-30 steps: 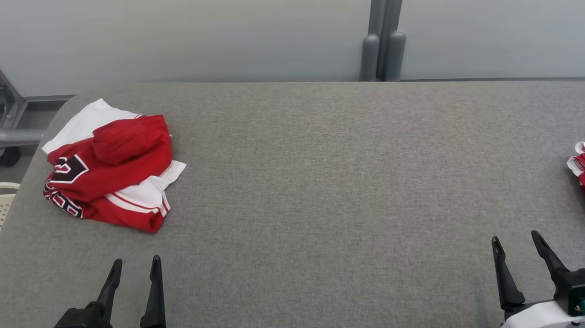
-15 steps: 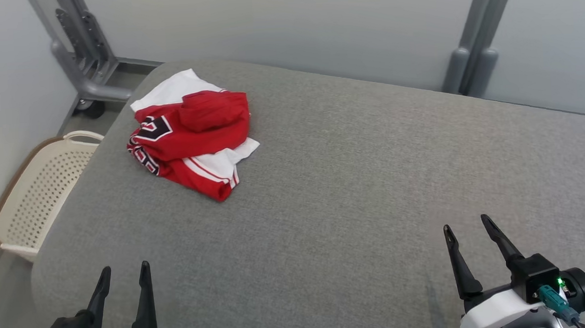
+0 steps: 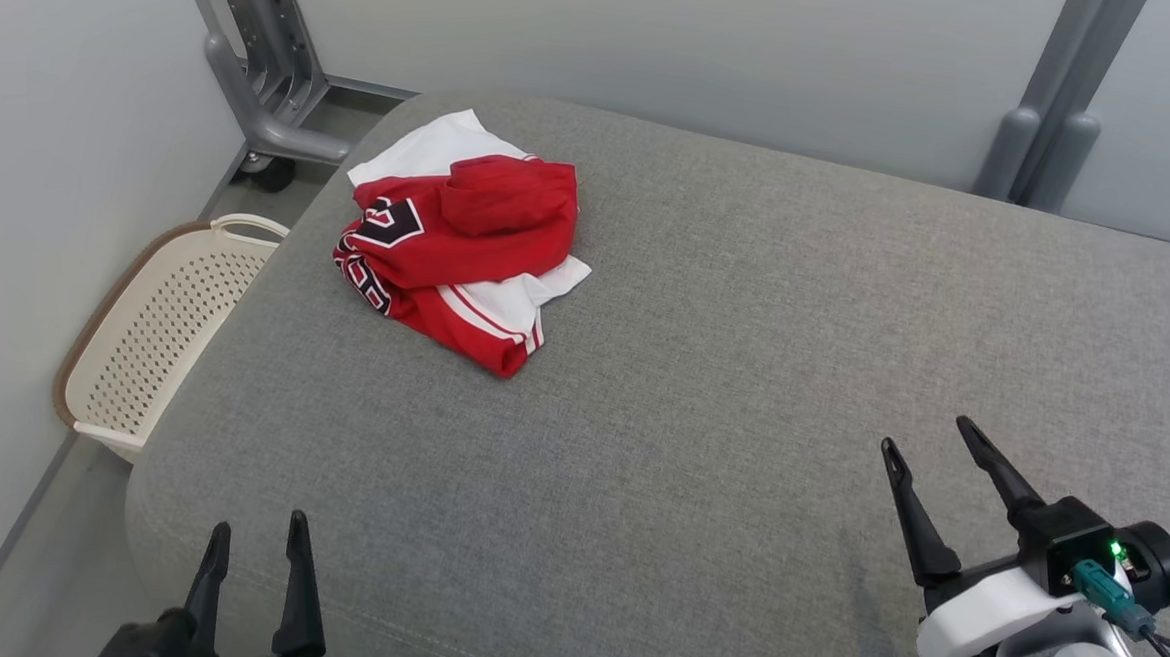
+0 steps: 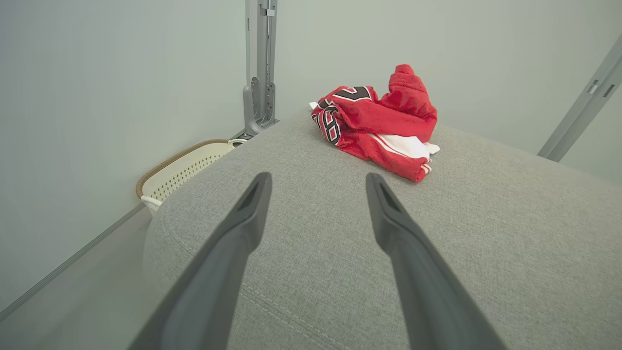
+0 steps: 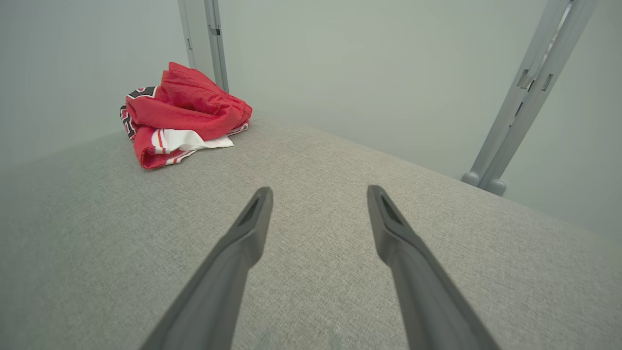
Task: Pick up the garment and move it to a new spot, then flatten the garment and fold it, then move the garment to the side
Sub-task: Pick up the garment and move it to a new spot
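Far left, on floor: cream perforated plastic basket w/ brown rim (image 3: pixel 160 336), just beside the counter's left edge.

Left gripper (image 3: pixel 259 523): low at near-left corner, fingers spread moderately wide, nothing between them. Well apart from the garment.

Red-and-white crumpled sports garment w/ black-white lettering (image 3: pixel 460 240): heaped at the far-left corner of the grey fabric-covered padded counter (image 3: pixel 747 360). Several layers bunched, red fold on top, white panel poking out front and back. Untouched, so the first pick is not yet started.

Right gripper (image 3: pixel 925 432): near-right side, fingers apart about as much, empty. Farther from the garment than the left one.

Far right, behind the counter: grey metal posts (image 3: pixel 1065 133).

Risks from here (judgement):
- The heap sits close to the left edge and back corner. A nudge or drag leftward could tip it off toward the basket.
- Layers are stacked loosely. A shallow pinch prob. takes the top red fold only, so the rest would unroll, trail and drag across the cover.
- The padded cover is soft. Coming down too deep could catch upholstery along w/ cloth, or snag a fingertip.
- Long reach for both arms. If both go for the small heap, the fingers may crowd each other.
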Controlling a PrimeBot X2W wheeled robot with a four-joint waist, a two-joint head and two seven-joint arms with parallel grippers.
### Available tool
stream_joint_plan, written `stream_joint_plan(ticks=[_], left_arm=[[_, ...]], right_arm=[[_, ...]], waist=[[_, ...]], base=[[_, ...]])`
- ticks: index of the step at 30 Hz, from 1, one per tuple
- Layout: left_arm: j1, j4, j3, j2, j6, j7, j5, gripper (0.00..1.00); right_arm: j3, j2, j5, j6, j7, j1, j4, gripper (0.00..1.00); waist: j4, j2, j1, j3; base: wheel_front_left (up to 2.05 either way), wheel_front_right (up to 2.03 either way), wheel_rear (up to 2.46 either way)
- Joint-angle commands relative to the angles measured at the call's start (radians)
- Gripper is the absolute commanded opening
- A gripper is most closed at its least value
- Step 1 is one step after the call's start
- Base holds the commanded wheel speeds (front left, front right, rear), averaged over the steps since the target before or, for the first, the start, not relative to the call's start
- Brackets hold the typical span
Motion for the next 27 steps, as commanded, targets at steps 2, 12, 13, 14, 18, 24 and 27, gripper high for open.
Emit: stream_joint_plan(ticks=[2,12,13,14,18,24,27], left_arm=[[-0.059,0.013,-0.011,0.0,0.0,-0.003,-0.009,1.0],[-0.475,0.194,-0.061,-0.004,0.001,0.124,-0.096,1.0],[-0.525,0.225,-0.067,-0.001,0.001,0.146,-0.109,1.0],[-0.572,0.253,-0.068,0.004,0.001,0.162,-0.123,1.0],[-0.718,0.406,-0.049,0.024,0.002,0.221,-0.18,1.0],[-0.867,0.601,-0.026,0.067,0.001,0.29,-0.24,1.0],[-0.909,0.667,-0.038,0.083,0.001,0.305,-0.268,1.0]], right_arm=[[-0.013,-0.006,-0.017,-0.001,-0.003,-0.024,-0.014,1.0],[-0.05,-0.075,-0.07,-0.001,-0.003,-0.145,-0.101,1.0],[-0.052,-0.082,-0.075,-0.001,-0.001,-0.157,-0.111,1.0],[-0.054,-0.088,-0.077,-0.001,0.003,-0.167,-0.123,1.0],[-0.056,-0.101,-0.087,-0.001,0.012,-0.195,-0.158,1.0],[-0.04,-0.093,-0.094,-0.001,0.014,-0.209,-0.189,1.0],[-0.04,-0.088,-0.094,-0.001,0.013,-0.209,-0.198,1.0]], waist=[[-0.019,0.0073,0.0,0.044],[-0.082,0.0073,0.0,0.303],[-0.091,0.0073,0.0,0.328],[-0.1,0.0073,0.0,0.353],[-0.142,0.0073,0.0,0.428],[-0.21,0.0073,0.0,0.489],[-0.237,0.0073,0.0,0.504]], base=[[0.0,0.0,0.0],[0.0,0.0,0.0],[0.0,0.0,0.0],[0.0,0.0,0.0],[0.0,0.0,0.0],[0.0,0.0,0.0],[0.0,0.0,0.0]])
